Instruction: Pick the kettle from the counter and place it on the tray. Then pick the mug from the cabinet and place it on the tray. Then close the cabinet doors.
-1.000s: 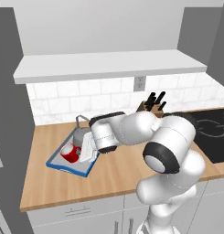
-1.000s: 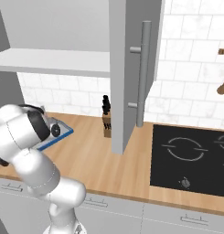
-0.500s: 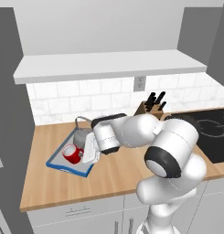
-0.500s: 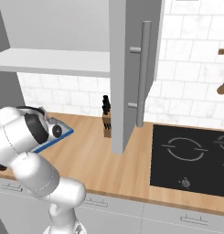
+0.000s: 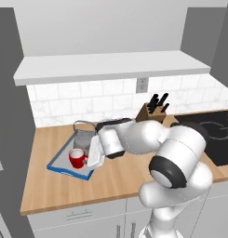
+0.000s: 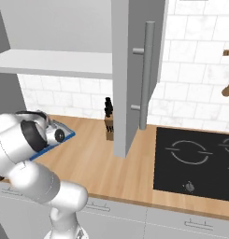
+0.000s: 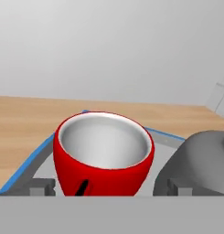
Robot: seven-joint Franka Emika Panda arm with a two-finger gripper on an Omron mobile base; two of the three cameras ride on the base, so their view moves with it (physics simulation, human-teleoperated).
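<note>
The red mug (image 7: 104,153) is sitting upright on the tray (image 5: 64,168), kettle (image 7: 198,164) at its 12 o'clock. The pincer (image 7: 109,186) is standing apart around it — light, rigid, slick; likely gripped across its wall.

The white Franka arm with dark joints (image 5: 148,139) reaches toward nine o'clock — its two-finger gripper (image 5: 93,153) low, jaws spread wide, gripping nothing.

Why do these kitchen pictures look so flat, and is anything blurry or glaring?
Left base view: even light, only soft shadows beside the mug and kettle on the tray. Right base view: the cabinet door looks flat grey, with no glare. Hand view: the mug is sharp, with soft shading inside.
</note>
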